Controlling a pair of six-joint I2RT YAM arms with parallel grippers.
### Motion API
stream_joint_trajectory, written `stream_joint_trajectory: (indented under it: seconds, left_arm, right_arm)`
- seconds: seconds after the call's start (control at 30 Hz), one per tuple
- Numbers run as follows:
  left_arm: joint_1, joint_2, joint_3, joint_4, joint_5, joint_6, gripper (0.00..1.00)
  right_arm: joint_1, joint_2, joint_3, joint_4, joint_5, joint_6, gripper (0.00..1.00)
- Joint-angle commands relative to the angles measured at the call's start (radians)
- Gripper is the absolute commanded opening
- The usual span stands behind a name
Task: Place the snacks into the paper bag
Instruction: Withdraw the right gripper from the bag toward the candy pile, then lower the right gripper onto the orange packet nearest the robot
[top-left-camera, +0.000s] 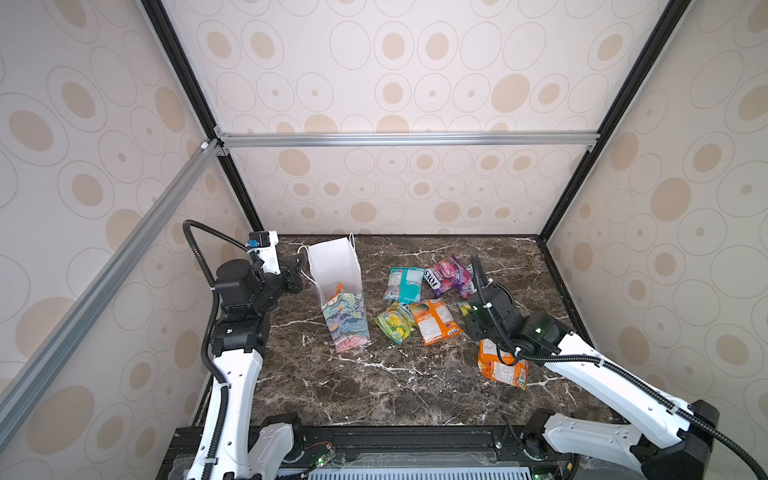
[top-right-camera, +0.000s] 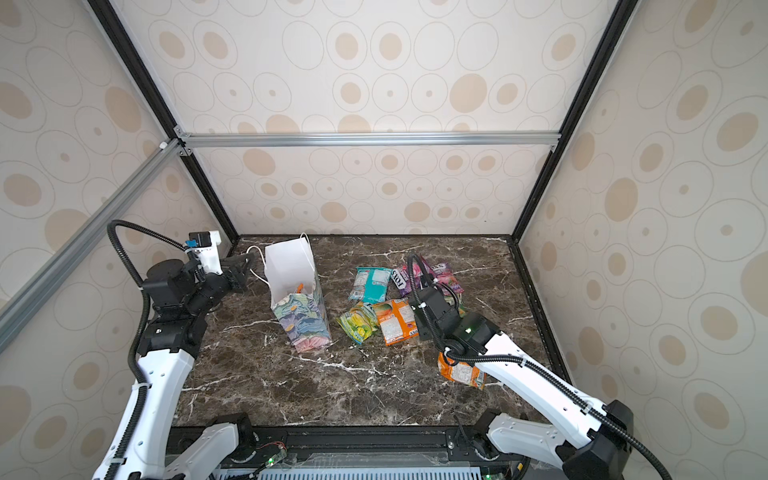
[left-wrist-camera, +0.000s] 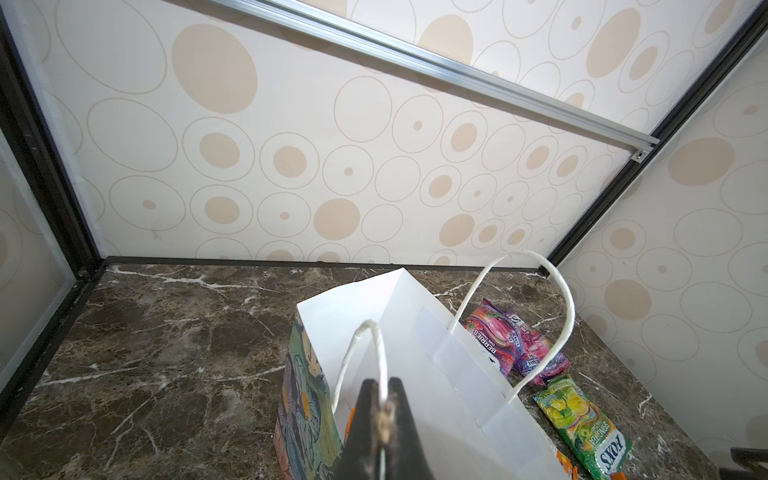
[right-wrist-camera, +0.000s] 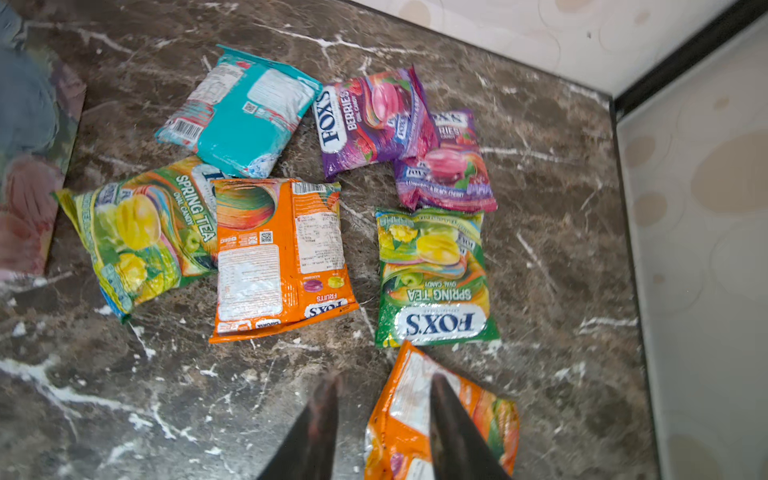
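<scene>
Snacks (right-wrist-camera: 278, 257) crowd worktop's (top-left-camera: 374, 386) right side, one under parted right fingers (right-wrist-camera: 320, 428); left fingers (left-wrist-camera: 365, 432) clamp paper bag's (top-left-camera: 332, 270) handle (left-wrist-camera: 368, 324); packet (top-left-camera: 336, 293) inside.

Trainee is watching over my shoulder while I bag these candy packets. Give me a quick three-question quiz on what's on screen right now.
1. True or false: the left gripper is shut on a cord handle of the paper bag.
2. What colour is the packet closest to the right gripper? A teal, B orange, C purple.
3. Fill in: the right wrist view shows ___ packets lying on the table, outside the bag.
Key: 1 true; 2 B; 3 seven.
</scene>
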Motion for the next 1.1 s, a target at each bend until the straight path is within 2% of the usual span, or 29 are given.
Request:
stream_joint_trajectory:
  seconds: [0.0,0.2,0.53,0.8,1.07]
  left_arm:
    - [0.007,0.001,0.005,0.017,0.005,-0.008,0.06]
    - [0.006,0.001,0.006,0.017,0.005,-0.010,0.08]
    - [0.006,-0.004,0.004,0.021,0.002,-0.010,0.13]
    - [0.007,-0.009,0.004,0.023,0.007,-0.009,0.01]
    - [0.007,-0.012,0.008,0.018,0.009,-0.007,0.00]
  right_arm:
    - [-0.028,-0.017,-0.050,-0.044,0.023,0.073,0.52]
    - [-0.057,0.000,-0.085,-0.071,0.057,0.119,0.60]
    - [-0.110,0.107,-0.110,-0.066,-0.004,0.162,0.68]
    - [-0.123,0.118,-0.128,-0.040,-0.029,0.173,0.70]
    - [-0.154,0.132,-0.157,-0.010,-0.089,0.179,0.72]
